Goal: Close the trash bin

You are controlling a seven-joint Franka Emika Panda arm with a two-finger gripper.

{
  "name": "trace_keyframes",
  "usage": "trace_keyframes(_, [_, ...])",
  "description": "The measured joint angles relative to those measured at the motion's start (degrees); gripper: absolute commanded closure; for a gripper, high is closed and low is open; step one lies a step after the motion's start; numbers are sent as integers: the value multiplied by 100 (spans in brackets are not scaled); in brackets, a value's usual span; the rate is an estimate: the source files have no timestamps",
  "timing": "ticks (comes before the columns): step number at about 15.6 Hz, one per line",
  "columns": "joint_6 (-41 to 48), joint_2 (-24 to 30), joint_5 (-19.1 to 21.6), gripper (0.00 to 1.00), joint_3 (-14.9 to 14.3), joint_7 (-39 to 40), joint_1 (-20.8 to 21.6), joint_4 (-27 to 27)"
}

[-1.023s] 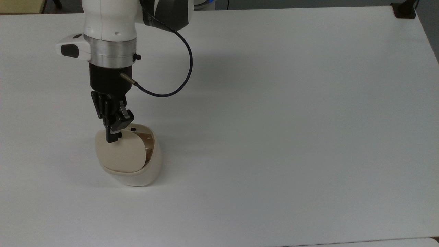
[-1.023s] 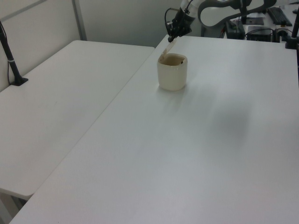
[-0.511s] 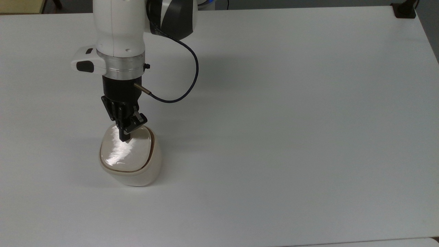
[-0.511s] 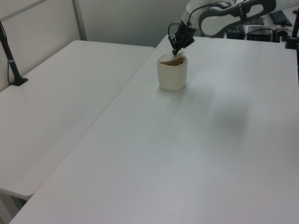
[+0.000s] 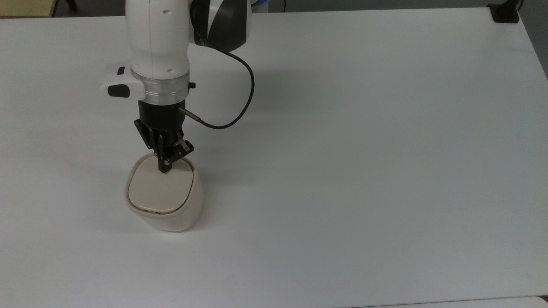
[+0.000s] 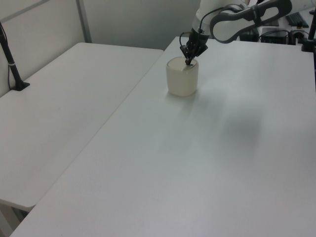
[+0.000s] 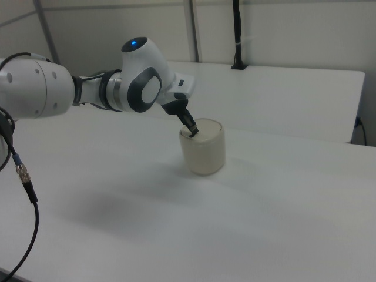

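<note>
Hand (image 5: 165, 168), fingers pinched together empty, presses the small cream plastic trash bin's (image 5: 165, 211) glossy hinged lid (image 5: 158, 190), probably light, stiff, slippery; push near its free edge.

- The arm (image 5: 158, 42) is cut off by the top view's upper edge, so its upper links and base go unseen there; the right view's left edge cuts it too.
- The gripper (image 5: 165, 169) covers part of the lid (image 5: 157, 188) of the trash bin (image 5: 171, 216) near the lid's far edge in the top view; its fingers read as one dark tip.
- In the left view the gripper (image 6: 188, 61) is small, but its fingertips can be seen meeting the lid.
- The bin's inside is hidden under the flat lid.
- The table (image 5: 364, 149) runs past the top view's left and lower edges.
- A black clamp (image 5: 504, 13) at the table's far right corner is cut by the top view's upper edge.
</note>
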State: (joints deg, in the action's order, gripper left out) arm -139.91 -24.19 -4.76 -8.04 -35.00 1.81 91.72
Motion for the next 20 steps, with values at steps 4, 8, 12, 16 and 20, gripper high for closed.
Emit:
trace_keyframes(4, [0, 0, -240, 100, 54, 0, 0, 23])
trace_keyframes(8, [1, 20, -276, 100, 61, 0, -3, 25])
trace_keyframes(12, [574, 411, -248, 100, 84, -1, -4, 6])
trace_keyframes(16, [1738, 1361, 30, 48, 150, 1, 5, 6])
trace_keyframes(20, [3161, 2228, 172, 0, 207, 62, 264, 40])
